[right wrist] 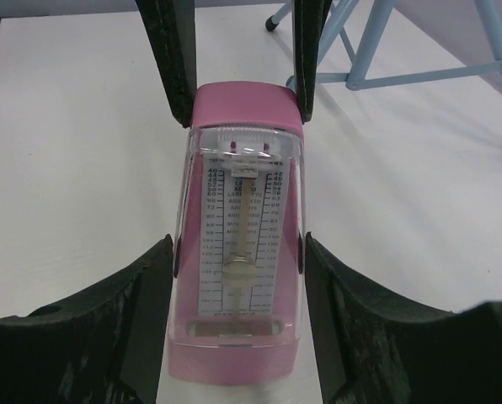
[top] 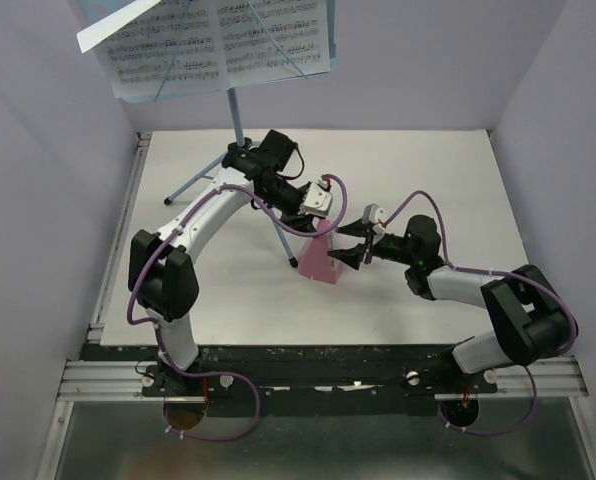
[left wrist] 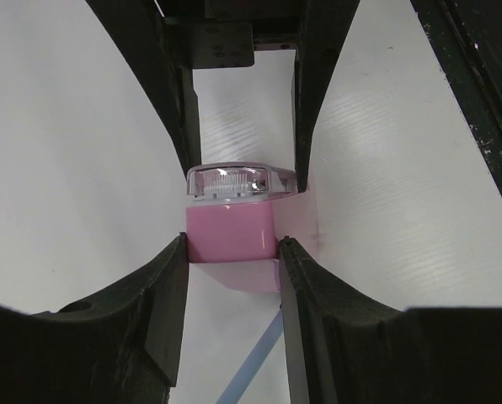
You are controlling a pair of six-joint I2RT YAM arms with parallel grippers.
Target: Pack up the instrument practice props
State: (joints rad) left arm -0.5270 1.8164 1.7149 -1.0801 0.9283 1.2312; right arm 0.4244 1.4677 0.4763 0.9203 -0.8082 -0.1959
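The pink metronome (top: pixel 320 258) stands upright mid-table, its clear front cover facing the right arm. My left gripper (top: pixel 324 218) is shut on its narrow pink top (left wrist: pixel 230 231), with a finger touching each side. My right gripper (top: pixel 344 246) is shut on the sides of the clear cover (right wrist: pixel 238 252) lower down. The right gripper's fingers (left wrist: pixel 306 101) show at the top of the left wrist view. The light-blue music stand (top: pixel 235 110) stands at the back left on tripod legs (right wrist: pixel 403 77). White sheet-music pages (top: pixel 218 40) rest on its desk.
One light-blue stand leg (top: pixel 283 240) reaches the table just left of the metronome and shows below my left gripper (left wrist: pixel 251 370). Lilac walls enclose the white table (top: pixel 428 170). The black front rail (top: pixel 328 360) runs along the near edge.
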